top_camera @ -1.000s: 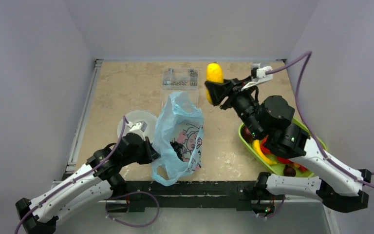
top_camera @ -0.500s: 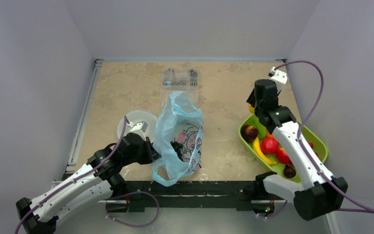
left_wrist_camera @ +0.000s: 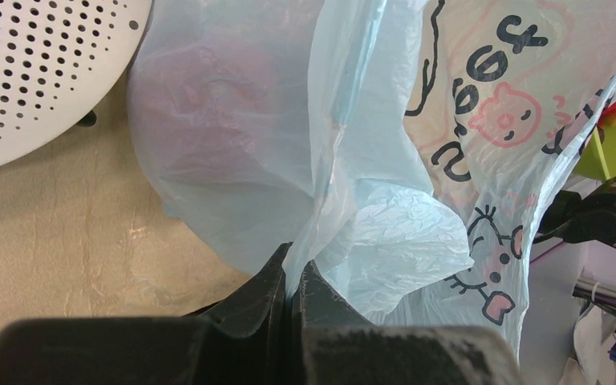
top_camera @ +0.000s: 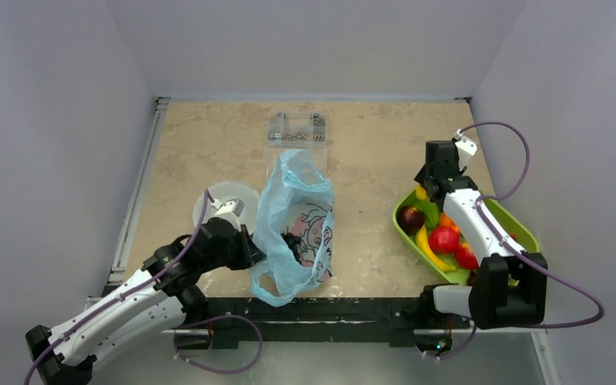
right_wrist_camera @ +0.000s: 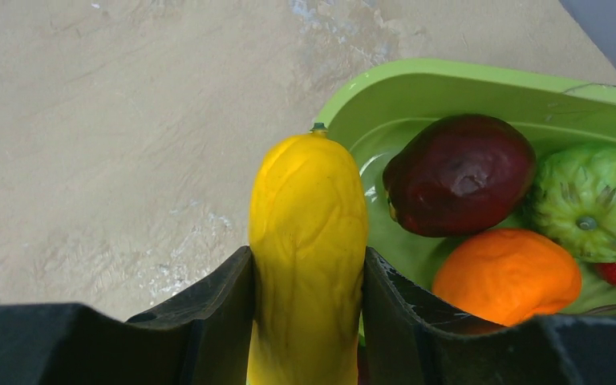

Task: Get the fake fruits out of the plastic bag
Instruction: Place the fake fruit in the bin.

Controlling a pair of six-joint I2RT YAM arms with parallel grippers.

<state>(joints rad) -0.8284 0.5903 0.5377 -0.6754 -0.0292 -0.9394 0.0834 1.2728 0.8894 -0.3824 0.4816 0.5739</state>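
Observation:
The light-blue plastic bag [top_camera: 293, 210] with its cartoon print stands at the table's middle. My left gripper [top_camera: 257, 255] is shut on a fold of the bag [left_wrist_camera: 369, 160] at its left side; the fingertips [left_wrist_camera: 277, 277] pinch the film. A reddish shape [left_wrist_camera: 220, 104] shows through the film. My right gripper [top_camera: 426, 189] is opening to let go of a yellow oblong fruit [right_wrist_camera: 309, 233] over the near-left end of the lime-green tray [right_wrist_camera: 449, 76]. In the tray lie a dark red plum [right_wrist_camera: 459, 172], an orange [right_wrist_camera: 507, 277] and a green fruit [right_wrist_camera: 589, 200].
The tray [top_camera: 524, 233] at the right also holds a banana [top_camera: 429, 249] and red apples [top_camera: 443, 239]. A white perforated disc [top_camera: 228, 199] lies left of the bag. A clear hard box [top_camera: 296, 128] sits at the back. Walls close three sides.
My right arm has swung from above the table's back middle to the tray's far end and come down with the yellow fruit. The left arm and bag have not moved.

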